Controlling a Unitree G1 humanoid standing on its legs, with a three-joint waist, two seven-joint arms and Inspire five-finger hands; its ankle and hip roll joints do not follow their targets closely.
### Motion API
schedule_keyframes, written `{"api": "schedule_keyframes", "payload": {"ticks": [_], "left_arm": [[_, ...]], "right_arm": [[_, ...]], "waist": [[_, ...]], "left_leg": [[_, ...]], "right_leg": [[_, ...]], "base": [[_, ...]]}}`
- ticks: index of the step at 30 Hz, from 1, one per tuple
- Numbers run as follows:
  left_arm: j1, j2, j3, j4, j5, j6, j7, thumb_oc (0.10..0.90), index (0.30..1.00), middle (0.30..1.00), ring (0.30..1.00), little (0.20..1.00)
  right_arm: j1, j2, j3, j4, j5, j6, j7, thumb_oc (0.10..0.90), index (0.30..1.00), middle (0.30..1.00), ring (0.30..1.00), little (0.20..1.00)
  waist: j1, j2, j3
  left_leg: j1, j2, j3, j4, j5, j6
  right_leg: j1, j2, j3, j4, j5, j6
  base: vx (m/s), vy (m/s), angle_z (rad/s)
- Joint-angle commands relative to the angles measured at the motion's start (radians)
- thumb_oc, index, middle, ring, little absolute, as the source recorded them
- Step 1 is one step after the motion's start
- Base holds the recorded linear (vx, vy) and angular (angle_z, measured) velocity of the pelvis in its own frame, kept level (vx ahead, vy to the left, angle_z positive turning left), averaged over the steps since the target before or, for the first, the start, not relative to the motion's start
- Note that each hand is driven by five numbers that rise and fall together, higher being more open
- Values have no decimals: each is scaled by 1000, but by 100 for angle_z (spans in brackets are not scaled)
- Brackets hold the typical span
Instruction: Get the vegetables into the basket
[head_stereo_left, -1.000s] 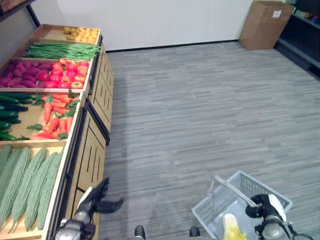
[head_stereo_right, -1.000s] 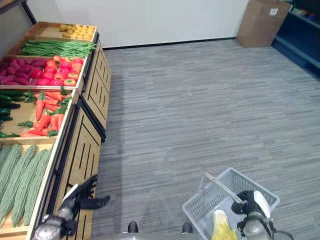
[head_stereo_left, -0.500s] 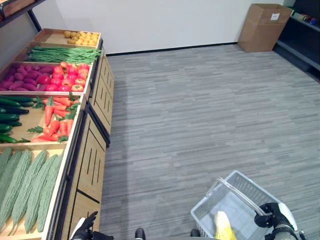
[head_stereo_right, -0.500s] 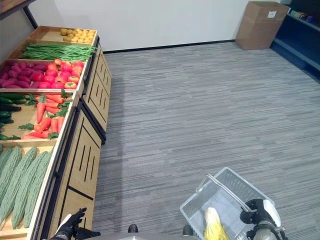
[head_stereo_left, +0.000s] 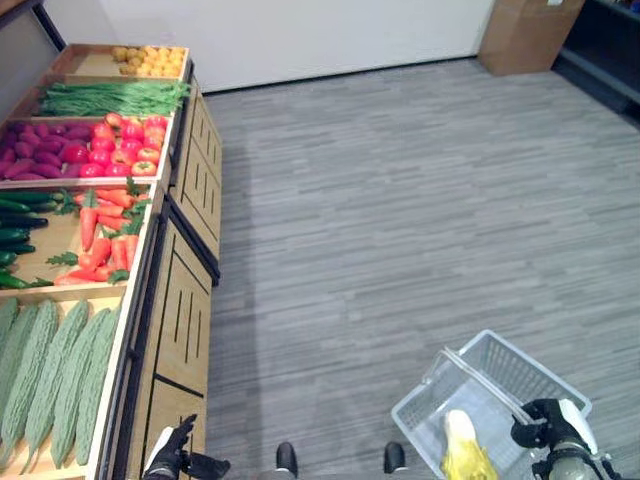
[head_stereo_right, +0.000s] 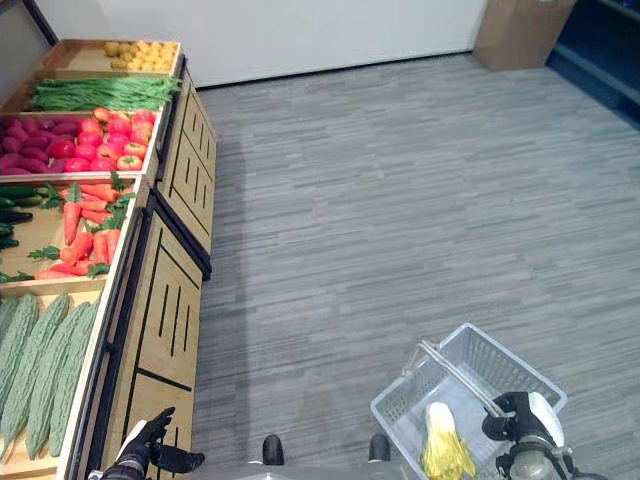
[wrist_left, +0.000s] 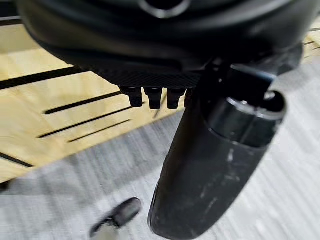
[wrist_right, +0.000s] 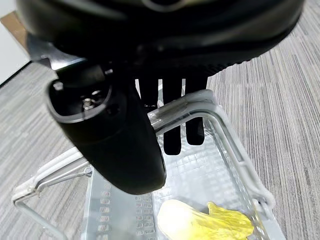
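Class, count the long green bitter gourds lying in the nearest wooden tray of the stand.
5, side by side in the nearest tray: gourds and. More may lie beyond the view's edge.

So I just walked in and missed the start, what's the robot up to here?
It is collecting vegetables. Its right hand has its fingers hooked under the handle of a clear basket, which already holds one yellow leafy vegetable. Its left hand hangs open and holds nothing, low beside the wooden produce stand, where carrots, tomatoes and bitter gourds lie in their bins.
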Motion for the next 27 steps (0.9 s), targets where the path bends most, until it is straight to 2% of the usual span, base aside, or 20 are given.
{"api": "schedule_keyframes", "payload": {"ticks": [1,3,4,5,7,10,11,15,16,17,18,20,22,23,24,27], "left_arm": [[-51,67,29,-13,22,-22,41,900,1000,1000,1000,1000],[-60,62,13,-16,25,-22,42,900,1000,1000,1000,1000],[-61,62,12,-15,25,-23,42,900,1000,1000,1000,1000],[-71,57,-3,-1,25,-23,46,900,1000,1000,1000,1000],[-69,54,-2,1,23,-22,54,900,1000,1000,1000,1000],[-67,55,2,30,37,-18,73,900,1000,1000,1000,1000],[-64,59,5,32,45,-12,77,900,1000,1000,1000,1000],[-37,68,18,15,53,-17,74,900,1000,1000,1000,1000],[-41,82,21,15,60,-18,74,900,1000,1000,1000,1000],[-47,93,23,-2,58,-20,77,900,1000,1000,1000,1000],[-55,98,24,-3,52,-20,78,900,1000,1000,1000,1000],[-71,110,23,-13,50,-17,81,900,1000,1000,1000,1000],[-77,114,23,-15,55,-15,92,900,1000,1000,1000,1000],[-77,114,23,-15,55,-15,92,900,1000,1000,1000,1000],[-78,112,29,-9,48,-12,98,900,1000,1000,1000,1000],[-74,103,32,2,54,-8,93,900,1000,1000,1000,1000]], "right_arm": [[-80,-95,-37,-70,6,-58,-76,400,300,300,300,300],[-70,-106,-47,-77,12,-60,-80,400,300,300,300,300],[-70,-106,-47,-77,12,-60,-80,400,300,300,300,300],[-77,-114,-52,-60,19,-56,-86,400,300,300,300,300],[-74,-113,-63,-58,31,-59,-93,400,300,300,300,300],[-70,-99,-67,-56,41,-60,-111,400,300,300,300,300],[-71,-92,-61,-60,39,-59,-107,400,300,300,300,300],[-58,-68,-65,-59,34,-54,-97,400,300,300,300,300],[-59,-53,-73,-61,38,-49,-95,400,300,300,300,300],[-67,-43,-78,-53,45,-46,-96,400,300,300,300,300],[-75,-38,-74,-43,49,-45,-97,400,300,300,300,300],[-97,-21,-63,-40,57,-42,-95,400,300,300,300,300],[-126,-7,-49,-45,59,-40,-99,400,300,300,300,300],[-127,-7,-49,-45,59,-41,-99,400,300,300,300,300],[-144,4,-39,-58,64,-43,-102,400,300,300,300,300],[-151,15,-29,-49,63,-44,-95,400,300,300,300,300]], "waist": [[20,-81,31],[25,-85,52],[22,-84,52],[33,-86,62],[36,-85,57],[56,-80,42],[61,-81,37],[65,-95,4],[69,-116,-3],[74,-134,-8],[76,-141,-11],[79,-157,-14],[85,-157,-5],[86,-158,-4],[84,-138,14],[68,-122,32]], "left_leg": [[-22,44,-80,161,-44,-43],[-83,28,-116,271,-27,-50],[-88,28,-119,277,-29,-50],[-124,-7,-160,290,-14,-47],[-165,-16,-164,220,-11,-35],[-211,13,-125,32,85,-42],[-207,15,-122,27,95,-43],[-183,-11,-107,50,68,-17],[-191,-35,-86,88,35,3],[-211,-63,-72,132,4,20],[-222,-71,-67,147,-8,26],[-223,-98,-57,159,-43,50],[-204,-108,-43,146,-60,70],[-203,-108,-41,146,-60,71],[-167,-112,-36,131,-74,89],[-94,-123,-36,110,-103,106]], "right_leg": [[-15,-16,5,136,-44,7],[4,-15,-6,128,-53,-7],[4,-15,-9,128,-53,-7],[20,-16,-14,126,-63,-10],[37,-21,-22,116,-73,-5],[95,-14,-12,94,-95,11],[108,-13,-3,93,-103,17],[138,-51,22,93,-117,40],[138,-87,32,101,-101,63],[127,-120,41,112,-54,83],[117,-131,46,117,-31,90],[80,-157,58,178,56,109],[26,-175,56,270,137,117],[24,-175,59,272,137,117],[-20,-174,42,389,163,110],[-86,-153,29,452,154,97]], "base": [[4,-199,11],[12,-132,22],[70,-69,31],[109,-20,22],[178,32,19],[326,133,30],[344,176,11],[262,229,-49],[301,408,-39],[251,363,-10],[213,341,1],[149,266,-9],[72,177,-14],[104,260,-20],[136,264,-14],[193,235,-9]]}}
